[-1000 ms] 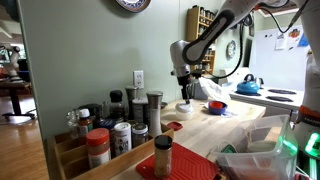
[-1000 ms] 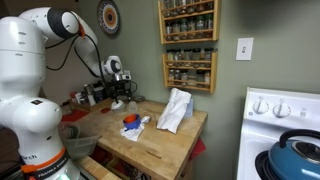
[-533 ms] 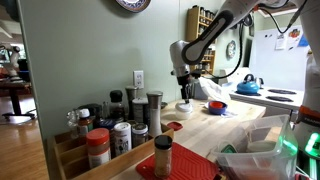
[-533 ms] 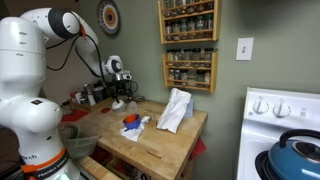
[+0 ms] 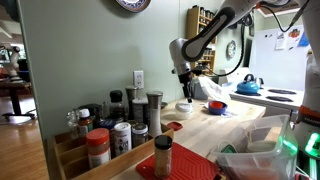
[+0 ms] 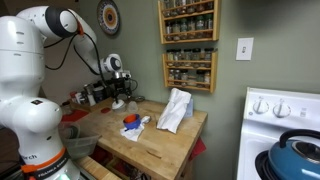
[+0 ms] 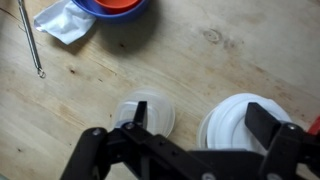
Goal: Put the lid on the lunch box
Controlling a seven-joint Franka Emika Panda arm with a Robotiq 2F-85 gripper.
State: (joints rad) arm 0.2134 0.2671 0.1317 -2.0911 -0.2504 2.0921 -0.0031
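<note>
In the wrist view the lunch box (image 7: 148, 110), a low round translucent container, sits on the wooden table beside the white round lid (image 7: 240, 125), which lies to its right. My gripper (image 7: 197, 128) is open and empty above them. One finger is over the lunch box and the other is over the lid. In both exterior views the gripper (image 5: 185, 93) (image 6: 119, 92) hangs just above the table, with a white piece (image 5: 185, 106) below it. I cannot tell there which piece it is.
A red-and-blue object (image 7: 118, 6), a crumpled white cloth (image 7: 63, 22) and a thin metal rod (image 7: 30, 40) lie on the table nearby. Spice jars (image 5: 120, 130), a red disc (image 5: 174, 126), a white towel (image 6: 175, 108) and a blue kettle (image 5: 248, 85) stand around.
The gripper has risen slightly above the two white pieces. Nothing else has moved.
</note>
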